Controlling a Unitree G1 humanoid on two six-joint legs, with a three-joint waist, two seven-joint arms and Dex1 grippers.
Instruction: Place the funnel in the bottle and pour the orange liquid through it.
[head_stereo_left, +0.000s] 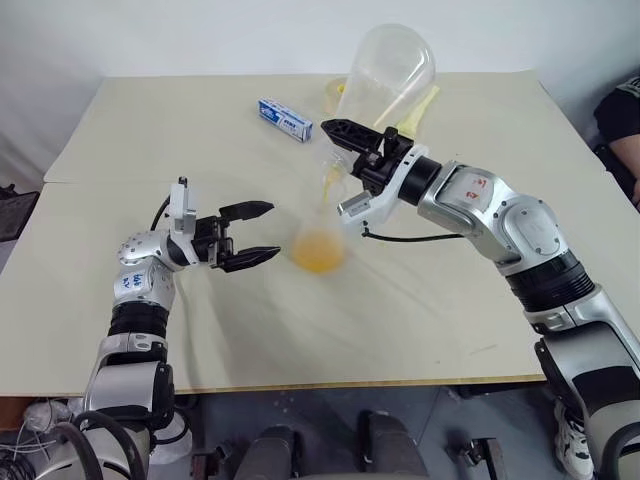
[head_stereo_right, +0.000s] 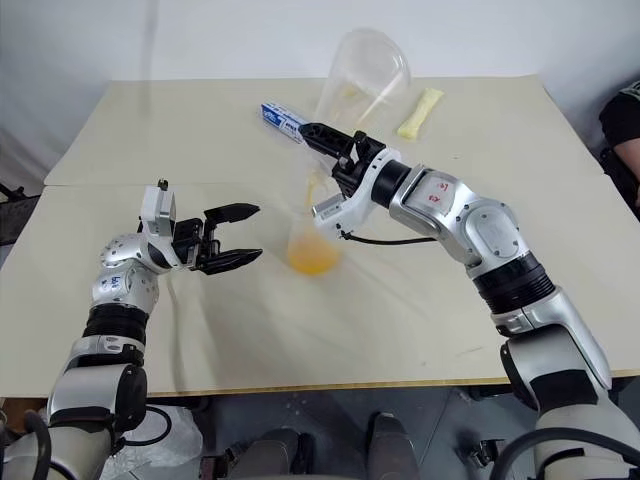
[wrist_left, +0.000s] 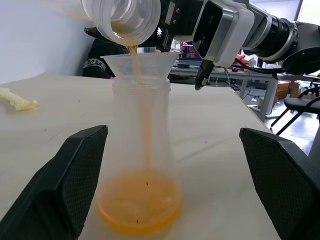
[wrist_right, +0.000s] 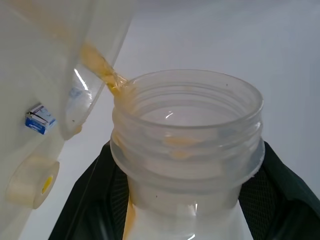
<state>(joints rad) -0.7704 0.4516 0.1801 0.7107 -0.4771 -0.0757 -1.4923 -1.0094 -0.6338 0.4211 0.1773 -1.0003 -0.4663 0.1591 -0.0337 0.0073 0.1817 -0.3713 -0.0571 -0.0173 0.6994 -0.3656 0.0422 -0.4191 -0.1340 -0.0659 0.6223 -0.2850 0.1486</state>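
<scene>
Funnel (wrist_left: 140, 62) seated in the bottle (wrist_left: 140, 165) at the table's (head_stereo_left: 450, 330) centre, orange liquid (wrist_left: 139, 202) pooling inside. Right gripper (head_stereo_left: 345, 135), clamped on a tilted clear container (head_stereo_left: 390, 70), pours from above. Left gripper (head_stereo_left: 248, 235), jaws wide, waits just beside the bottle. Blue box (head_stereo_left: 285, 119), writing unreadable, and a yellowish strip (head_stereo_right: 419, 111) lie behind.

Item count on the table (head_stereo_left: 420, 330): one conical flask-shaped bottle (wrist_left: 140, 165), one clear funnel (wrist_left: 139, 65), one tilted clear pouring container (head_stereo_left: 385, 75), one blue-and-white box (head_stereo_left: 285, 119), one tape roll (wrist_right: 32, 182), one pale yellow packet (head_stereo_right: 419, 111). Robot grippers: two.
</scene>
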